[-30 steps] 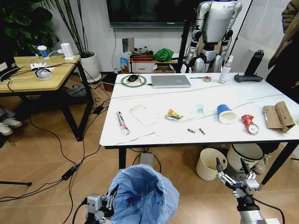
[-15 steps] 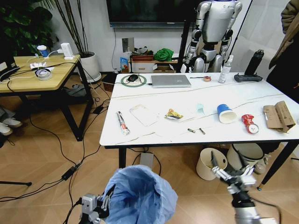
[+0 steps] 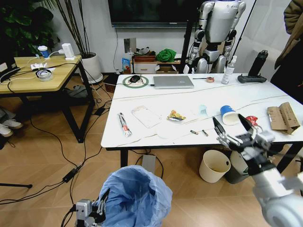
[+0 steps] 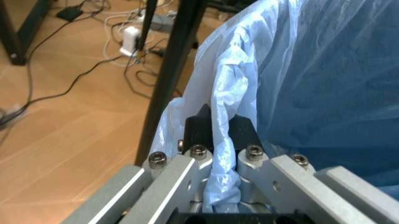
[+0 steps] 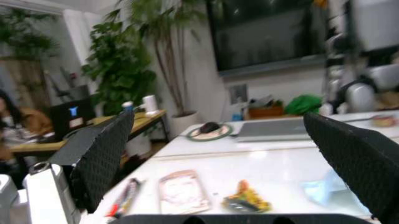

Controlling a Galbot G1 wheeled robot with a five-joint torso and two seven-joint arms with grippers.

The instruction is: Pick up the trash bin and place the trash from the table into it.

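my left gripper [image 4: 215, 140] is pinching the crinkled bag rim of the trash bin [image 3: 137, 198], low in front of the table [image 3: 142, 135]; light, floppy. right gripper [image 3: 235, 130] is hanging agape at the table edge near the blue-and-white paper cup [image 3: 228, 115]; crushable, so take it by its wall.

The room is bright and evenly lit. The right gripper [image 3: 233, 126] looks blurred; the marble table [image 3: 156, 101] shows soft glare.

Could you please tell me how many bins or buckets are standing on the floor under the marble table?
2 show: a cream plastic bucket under the table's near edge, and a white bin with a black rim beside it, partly behind the right pincer. More may be hidden.
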